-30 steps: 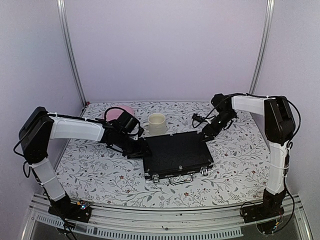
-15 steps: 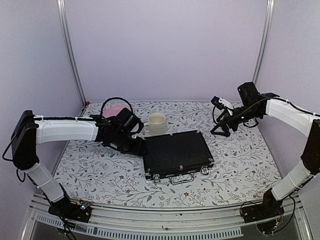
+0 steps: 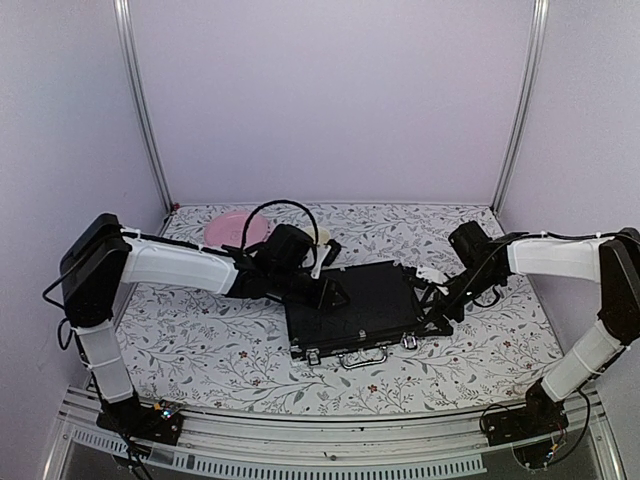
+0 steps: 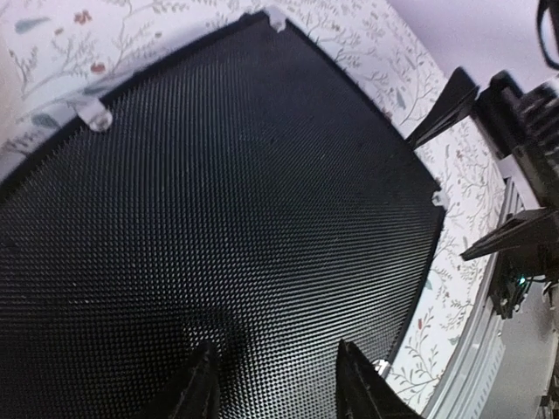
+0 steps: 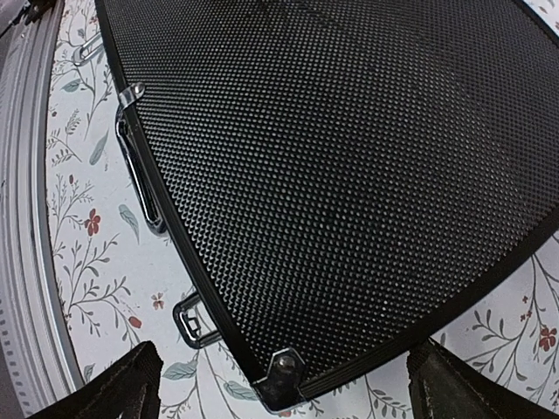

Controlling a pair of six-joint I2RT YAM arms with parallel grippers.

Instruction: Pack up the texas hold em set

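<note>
One pink plate (image 3: 236, 229) lies far left. One left gripper (image 4: 275, 367) sits over the lid of the single black case (image 3: 360, 300), its fingers parted and empty. The case lies shut and flat mid-table, with its one handle (image 3: 362, 357) and two latches (image 3: 312, 355) toward the near edge. One right gripper (image 5: 284, 367) is spread wide across the case's right edge by the near corner, holding nothing.

Half a second ago the left gripper sat at the case's left edge. The right gripper hung clear, further right. The cream mug (image 3: 323, 238) stood in plain view and is now mostly hidden behind the left arm.

The tablecloth (image 3: 200, 340) is floral, the walls (image 3: 330, 100) are lilac, and there are two metal posts (image 3: 140, 110).
</note>
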